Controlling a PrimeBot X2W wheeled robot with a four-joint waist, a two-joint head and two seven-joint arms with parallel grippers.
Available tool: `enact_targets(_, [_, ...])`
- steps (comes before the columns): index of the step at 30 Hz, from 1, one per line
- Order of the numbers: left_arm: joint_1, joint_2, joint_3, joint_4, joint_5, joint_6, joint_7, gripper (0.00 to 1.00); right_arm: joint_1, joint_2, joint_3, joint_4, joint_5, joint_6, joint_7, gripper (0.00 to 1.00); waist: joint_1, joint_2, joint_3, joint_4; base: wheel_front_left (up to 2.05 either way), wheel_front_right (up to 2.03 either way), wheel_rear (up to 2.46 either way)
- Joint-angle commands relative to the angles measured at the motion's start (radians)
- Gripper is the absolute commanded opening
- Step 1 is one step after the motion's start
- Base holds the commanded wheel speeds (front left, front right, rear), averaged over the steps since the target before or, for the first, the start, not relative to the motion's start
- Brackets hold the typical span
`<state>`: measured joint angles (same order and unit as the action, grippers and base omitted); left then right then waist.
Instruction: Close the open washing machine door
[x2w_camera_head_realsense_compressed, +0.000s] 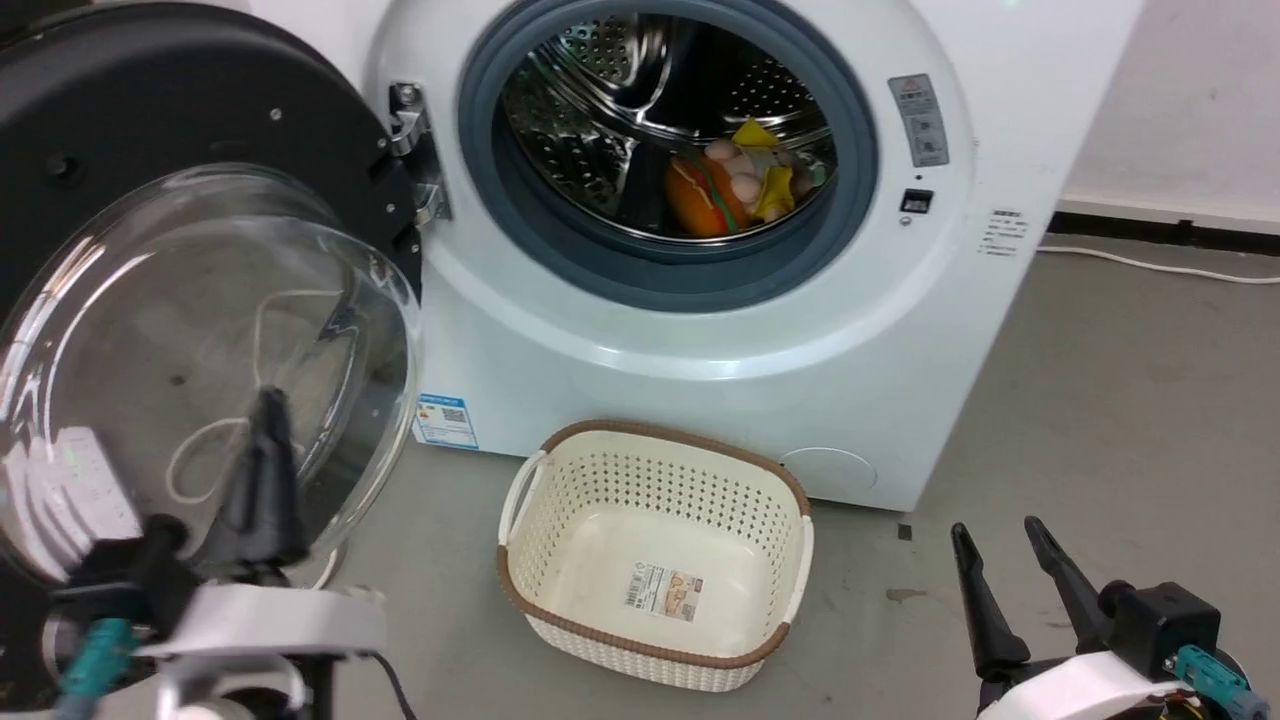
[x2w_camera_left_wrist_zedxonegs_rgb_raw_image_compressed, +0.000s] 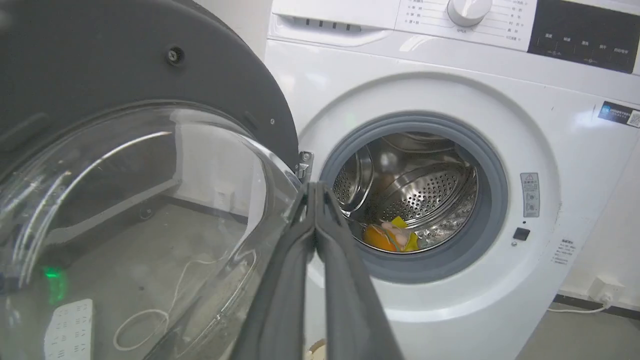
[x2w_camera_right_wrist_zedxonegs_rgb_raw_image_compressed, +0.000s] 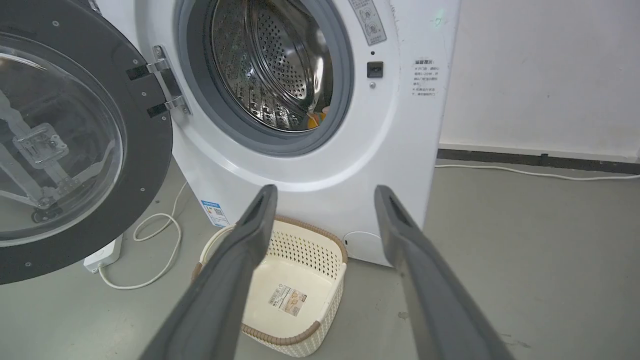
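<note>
left wrist view: left gripper (x2w_camera_left_wrist_zedxonegs_rgb_raw_image_compressed: 315, 192), fingers pressed together and empty, sits beside the bulge of the round black-rimmed glass washing machine door (x2w_camera_left_wrist_zedxonegs_rgb_raw_image_compressed: 100, 60), hanging wide open left of the steel drum (x2w_camera_left_wrist_zedxonegs_rgb_raw_image_compressed: 425, 190). approach step, likely; next, swing the rim shut.

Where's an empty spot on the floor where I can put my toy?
The grey floor right of the washing machine, up to the wall cable, is bare. The white basket holds just a sticker. It's crowded on the left: the washing machine door hangs open over a power strip.
</note>
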<state>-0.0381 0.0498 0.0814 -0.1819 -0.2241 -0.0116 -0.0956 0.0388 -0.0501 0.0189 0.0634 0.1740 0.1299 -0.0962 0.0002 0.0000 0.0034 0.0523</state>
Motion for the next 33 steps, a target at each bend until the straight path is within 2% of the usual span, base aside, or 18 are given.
enact_targets(1, [-0.015,0.001,0.015,-0.018,-0.014,-0.002,-0.009,0.00,0.012,0.000,0.000,0.006,0.013,0.000,-0.009,1.00,-0.0002,0.0000,0.001,0.007,0.00,0.00,0.00])
enact_targets(10, [-0.060,0.005,0.161,-0.084,-0.068,-0.018,-0.028,0.00,0.017,0.000,-0.002,0.029,0.043,0.000,-0.028,1.00,-0.0002,0.0000,0.005,0.064,0.00,0.00,0.00])
enact_targets(20, [-0.097,0.048,0.403,-0.063,-0.141,-0.025,-0.049,0.00,0.015,0.000,-0.014,0.053,0.069,0.000,-0.048,1.00,-0.0002,0.0000,0.024,0.136,0.00,0.00,0.00])
enact_targets(26, [-0.118,0.129,0.510,0.075,-0.193,-0.031,-0.052,0.00,0.003,0.000,-0.024,0.062,0.069,0.000,-0.061,1.00,-0.0002,0.0000,0.065,0.174,0.00,0.00,0.00])
enact_targets(33, [-0.161,0.264,0.521,0.315,-0.231,-0.052,0.002,0.00,-0.028,0.000,-0.036,0.066,0.051,0.001,-0.068,1.00,-0.0002,0.0000,0.129,0.194,0.00,0.00,0.00])
